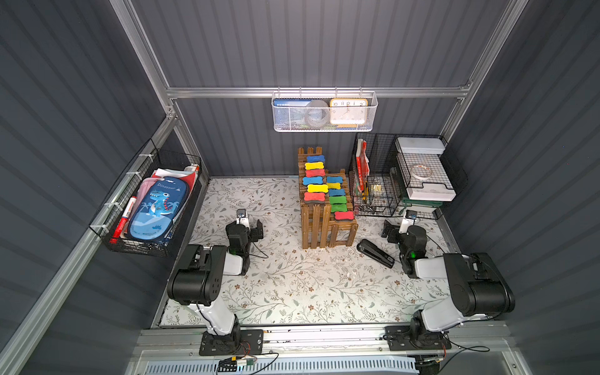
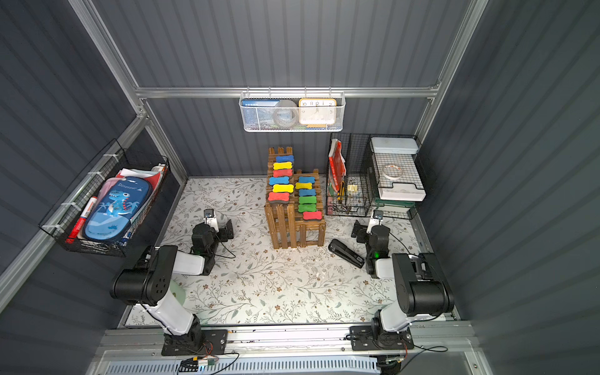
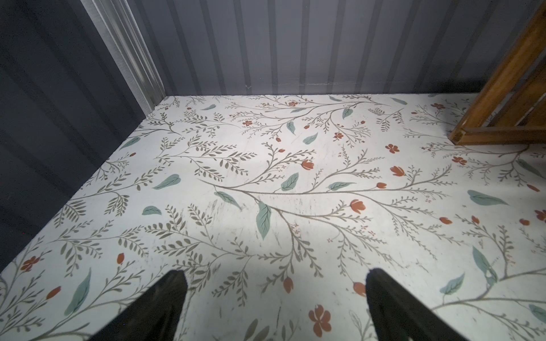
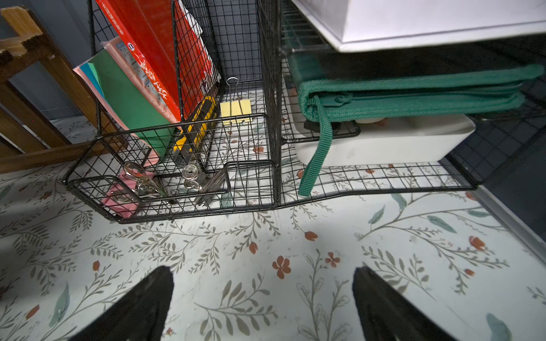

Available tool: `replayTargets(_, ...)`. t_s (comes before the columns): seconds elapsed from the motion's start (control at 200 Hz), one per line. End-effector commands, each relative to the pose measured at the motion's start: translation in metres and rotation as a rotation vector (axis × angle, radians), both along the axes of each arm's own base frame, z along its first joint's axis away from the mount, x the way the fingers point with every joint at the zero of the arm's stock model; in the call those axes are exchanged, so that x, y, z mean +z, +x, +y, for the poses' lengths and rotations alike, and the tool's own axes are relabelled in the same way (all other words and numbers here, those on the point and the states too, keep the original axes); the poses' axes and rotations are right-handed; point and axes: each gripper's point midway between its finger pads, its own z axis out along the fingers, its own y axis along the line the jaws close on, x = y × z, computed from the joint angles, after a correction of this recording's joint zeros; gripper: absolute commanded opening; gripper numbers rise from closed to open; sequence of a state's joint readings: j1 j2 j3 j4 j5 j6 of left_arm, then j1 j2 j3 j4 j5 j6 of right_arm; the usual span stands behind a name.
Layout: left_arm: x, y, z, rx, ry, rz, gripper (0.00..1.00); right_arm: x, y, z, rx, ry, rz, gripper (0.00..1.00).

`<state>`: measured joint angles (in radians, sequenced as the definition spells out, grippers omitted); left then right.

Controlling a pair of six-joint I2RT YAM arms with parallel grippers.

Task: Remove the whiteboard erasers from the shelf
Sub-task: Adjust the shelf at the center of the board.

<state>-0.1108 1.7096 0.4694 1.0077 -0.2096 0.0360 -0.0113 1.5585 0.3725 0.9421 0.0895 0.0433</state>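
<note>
The brown two-tier shelf (image 1: 316, 227) (image 2: 282, 227) stands at the back middle of the floral table. Several whiteboard erasers lie in a row on each tier, red, yellow, blue and green; a red one (image 1: 314, 196) fronts the upper tier and another red one (image 1: 344, 215) the lower. My left gripper (image 1: 245, 225) (image 3: 276, 274) rests low, left of the shelf, open and empty. To the shelf's right my right gripper (image 1: 401, 227) (image 4: 263, 271) is open and empty too, facing the wire organiser. The wrist views catch only shelf legs (image 3: 502, 88) (image 4: 35, 88), no erasers.
A black stapler (image 1: 375, 253) lies between the shelf and the right arm. The black wire-grid organiser (image 1: 373, 181) (image 4: 177, 165) with folders, clips and trays stands at the back right. A white mesh basket (image 1: 324, 112) hangs on the back wall, a black basket (image 1: 156, 207) on the left wall.
</note>
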Motion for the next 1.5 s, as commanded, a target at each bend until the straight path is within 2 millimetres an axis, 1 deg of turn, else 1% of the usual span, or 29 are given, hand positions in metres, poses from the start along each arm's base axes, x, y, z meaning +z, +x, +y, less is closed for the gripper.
replayTargets(0.0,0.005,0.003,0.000,0.000,0.005,-0.013,0.99,0.002,0.002,0.000,0.003,0.002,-0.006,0.99)
replayTargets(0.535,0.005,0.004,0.000,0.000,0.006,-0.013,0.99,0.001,0.004,-0.003,-0.017,0.015,0.001,0.99)
replayTargets(0.635,0.005,0.003,0.000,0.001,0.004,-0.014,0.99,0.003,0.001,-0.004,-0.018,0.014,-0.009,0.99)
replayTargets(0.695,0.022,0.009,0.007,0.050,0.001,-0.043,0.99,0.010,-0.001,-0.013,-0.076,0.013,-0.031,0.99)
replayTargets(0.74,0.024,0.014,0.006,0.051,0.002,0.021,0.99,0.017,-0.004,-0.021,-0.129,0.010,-0.026,0.99)
replayTargets(0.78,0.028,0.021,0.007,0.062,0.002,0.057,0.99,0.021,-0.006,-0.024,-0.149,0.010,-0.008,0.99)
replayTargets(0.83,0.028,0.026,0.009,0.083,0.008,0.098,1.00,0.024,-0.007,-0.024,-0.150,0.015,0.032,0.99)
replayTargets(0.91,0.037,0.030,0.012,0.104,0.005,0.114,0.99,0.032,-0.013,-0.027,-0.182,0.035,0.078,0.99)
replayTargets(0.955,0.049,0.033,0.014,0.133,-0.028,0.094,0.99,0.038,-0.017,-0.031,-0.214,0.045,0.075,0.99)
replayTargets(1.021,0.071,0.035,0.020,0.186,-0.082,0.038,0.99,0.049,-0.020,-0.035,-0.245,0.035,0.062,0.99)
replayTargets(1.111,0.104,0.042,0.017,0.193,-0.174,-0.049,0.99,0.062,-0.025,-0.042,-0.297,0.024,0.068,0.99)
replayTargets(1.176,0.118,0.052,0.024,0.270,-0.272,-0.052,0.99,0.068,-0.031,-0.058,-0.435,0.111,0.028,0.99)
replayTargets(1.211,0.121,0.055,0.031,0.345,-0.338,-0.028,0.99,0.071,-0.036,-0.069,-0.534,0.177,-0.018,0.99)
replayTargets(1.221,0.117,0.054,0.034,0.375,-0.342,0.002,0.99,0.071,-0.038,-0.072,-0.566,0.200,-0.035,0.99)
replayTargets(1.226,0.115,0.054,0.034,0.390,-0.372,0.015,0.99,0.072,-0.038,-0.073,-0.575,0.212,-0.043,0.99)
replayTargets(1.231,0.117,0.054,0.036,0.403,-0.364,0.019,0.99,0.073,-0.039,-0.075,-0.590,0.220,-0.051,0.99)
replayTargets(1.251,0.115,0.053,0.039,0.458,-0.417,0.053,0.99,0.071,-0.043,-0.080,-0.647,0.267,-0.063,0.99)
replayTargets(1.271,0.114,0.050,0.046,0.523,-0.425,0.083,0.99,0.064,-0.050,-0.083,-0.698,0.308,-0.047,0.99)
replayTargets(1.281,0.110,0.049,0.047,0.546,-0.433,0.108,0.99,0.069,-0.054,-0.084,-0.719,0.334,-0.060,0.99)
replayTargets(1.286,0.113,0.049,0.048,0.556,-0.445,0.105,0.99,0.069,-0.055,-0.084,-0.728,0.344,-0.062,0.99)
replayTargets(1.301,0.110,0.048,0.049,0.575,-0.453,0.136,0.99,0.067,-0.060,-0.086,-0.752,0.368,-0.053,0.99)
replayTargets(1.331,0.112,0.054,0.043,0.526,-0.452,0.174,0.99,0.064,-0.061,-0.084,-0.729,0.389,-0.035,0.99)
replayTargets(1.381,0.118,0.065,0.030,0.423,-0.421,0.209,0.99,0.066,-0.051,-0.073,-0.619,0.398,-0.036,0.99)
replayTargets(1.416,0.119,0.066,0.025,0.395,-0.413,0.225,0.99,0.066,-0.048,-0.068,-0.581,0.419,-0.052,0.98)
replayTargets(1.451,0.120,0.068,0.018,0.347,-0.430,0.228,0.99,0.064,-0.049,-0.066,-0.580,0.460,-0.069,0.97)
replayTargets(1.496,0.125,0.067,0.016,0.335,-0.445,0.214,0.99,0.064,-0.049,-0.065,-0.578,0.500,-0.095,0.99)
